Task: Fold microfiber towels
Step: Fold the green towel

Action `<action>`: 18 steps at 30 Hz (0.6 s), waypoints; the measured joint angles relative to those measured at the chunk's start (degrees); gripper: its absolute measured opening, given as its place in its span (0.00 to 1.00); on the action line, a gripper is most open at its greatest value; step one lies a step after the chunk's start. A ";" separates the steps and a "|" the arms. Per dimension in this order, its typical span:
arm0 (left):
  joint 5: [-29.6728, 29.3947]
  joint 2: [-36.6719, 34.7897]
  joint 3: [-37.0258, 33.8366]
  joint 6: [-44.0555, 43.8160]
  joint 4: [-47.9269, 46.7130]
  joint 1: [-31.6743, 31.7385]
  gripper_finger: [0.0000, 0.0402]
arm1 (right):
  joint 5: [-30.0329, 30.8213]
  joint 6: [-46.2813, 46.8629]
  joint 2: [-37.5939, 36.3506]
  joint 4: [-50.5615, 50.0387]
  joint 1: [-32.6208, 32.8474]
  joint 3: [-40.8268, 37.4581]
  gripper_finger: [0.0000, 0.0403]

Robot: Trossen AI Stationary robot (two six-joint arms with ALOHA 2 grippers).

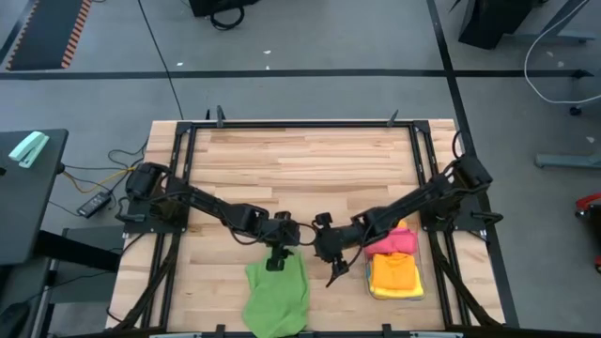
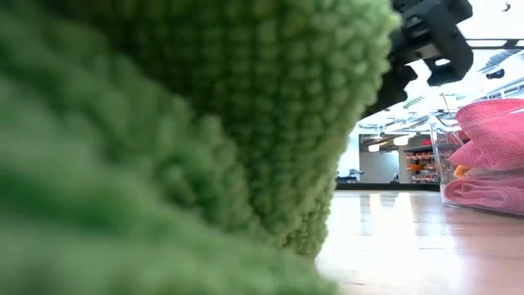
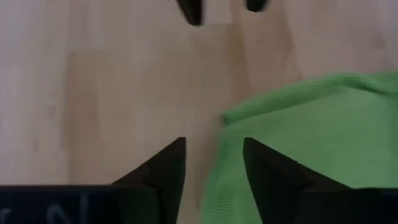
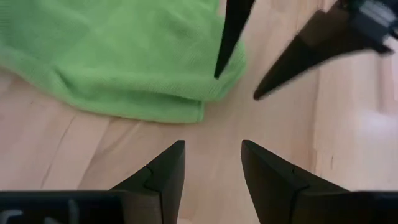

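Observation:
A green microfiber towel (image 1: 276,297) lies folded over on the wood near the table's front edge, its layered fold edge (image 4: 155,109) showing; it also fills the low view (image 2: 164,147). My left gripper (image 1: 277,266) stands open over the towel's far corner (image 3: 249,115), slanting down. My right gripper (image 1: 331,275) is open just right of the towel, above bare wood (image 4: 212,155), touching nothing. Pink (image 1: 392,242), orange (image 1: 392,272) and yellow (image 1: 402,292) towels lie in a clear bin. My left gripper has its open fingers astride the green towel's far corner (image 4: 225,79), coming from above on a slant. One fingertip (image 4: 219,68) stands right at the cloth; whether it touches I cannot tell. The towel lies folded over on the table.
The clear bin (image 2: 446,164) with the stacked towels stands at the right, close in front of my right arm. Bare wood lies across the table's far half (image 1: 300,160). A black frame rail (image 1: 300,124) runs round the table.

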 joint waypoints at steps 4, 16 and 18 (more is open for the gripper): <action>2.07 0.76 0.04 1.62 -0.27 0.79 0.47 | 0.00 -1.11 0.24 -0.10 -0.81 0.01 0.41; 5.58 3.38 0.02 3.78 -3.30 1.31 0.25 | -0.02 -4.40 0.26 -0.71 -1.17 0.01 0.41; 5.58 3.23 0.02 4.64 -3.35 1.31 0.16 | -0.02 -4.43 0.26 -0.96 -1.17 0.01 0.41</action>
